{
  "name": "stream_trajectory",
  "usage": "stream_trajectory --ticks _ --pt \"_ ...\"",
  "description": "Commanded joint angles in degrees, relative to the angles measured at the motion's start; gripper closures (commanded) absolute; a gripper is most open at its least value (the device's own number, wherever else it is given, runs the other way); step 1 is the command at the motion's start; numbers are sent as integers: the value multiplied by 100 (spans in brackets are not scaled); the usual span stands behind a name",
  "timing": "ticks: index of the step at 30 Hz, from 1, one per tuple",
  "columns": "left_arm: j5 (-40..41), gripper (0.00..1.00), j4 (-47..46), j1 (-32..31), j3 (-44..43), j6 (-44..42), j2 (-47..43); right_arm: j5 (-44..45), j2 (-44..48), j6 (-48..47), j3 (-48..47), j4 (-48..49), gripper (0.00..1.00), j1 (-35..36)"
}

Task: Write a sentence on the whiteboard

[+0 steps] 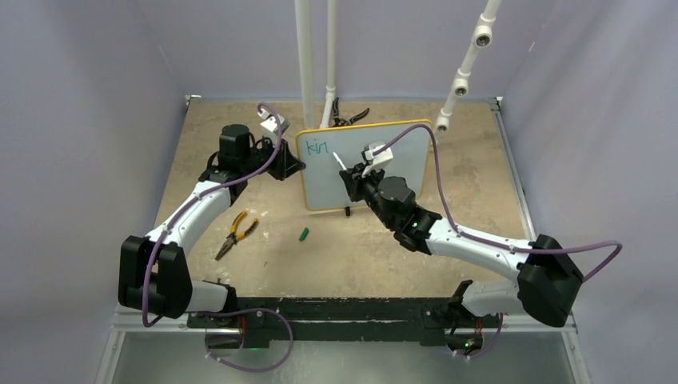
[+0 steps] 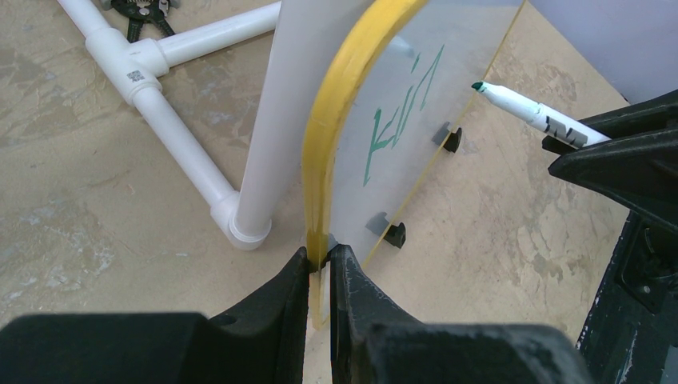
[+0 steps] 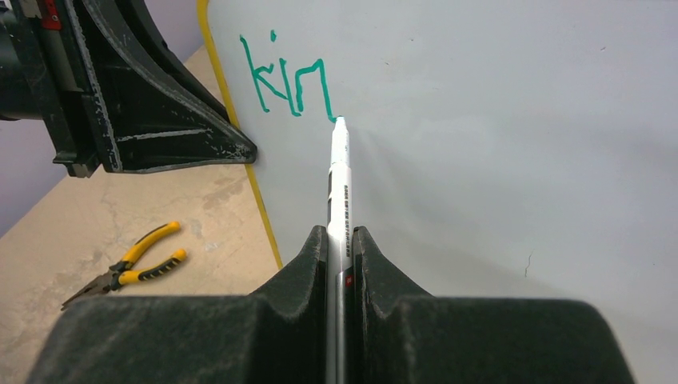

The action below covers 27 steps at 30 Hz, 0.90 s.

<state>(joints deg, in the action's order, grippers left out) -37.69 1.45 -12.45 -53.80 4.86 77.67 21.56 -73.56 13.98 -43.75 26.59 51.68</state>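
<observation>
Black-handled tool [image 1: 349, 118] half hidden behind whiteboard [image 1: 324, 182], tiny green object [image 1: 304, 235] unidentifiable

You have: one yellow-framed white rectangular whiteboard [image 1: 328, 188], one white green-tipped marker pen [image 3: 339, 176], one small green cap [image 1: 304, 235], one yellow-handled pliers [image 1: 235, 232], one black-handled tool [image 1: 352, 120], three teal handwritten letters [image 3: 284, 80].

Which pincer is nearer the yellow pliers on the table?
Left. The left pincer, shut on the whiteboard's left edge, sits beyond the yellow pliers; the right pincer, holding the marker at the board's face, is farther off to the right.
</observation>
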Motion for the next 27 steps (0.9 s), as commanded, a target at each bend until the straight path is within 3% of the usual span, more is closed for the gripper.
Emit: stream_trajectory --ticks 1,27 --pt "283 100 -159 5 -138 -169 -59 210 -63 -110 -89 253 100 -34" --pt "254 100 22 5 -148 -178 -58 245 -501 -343 -507 484 100 -114"
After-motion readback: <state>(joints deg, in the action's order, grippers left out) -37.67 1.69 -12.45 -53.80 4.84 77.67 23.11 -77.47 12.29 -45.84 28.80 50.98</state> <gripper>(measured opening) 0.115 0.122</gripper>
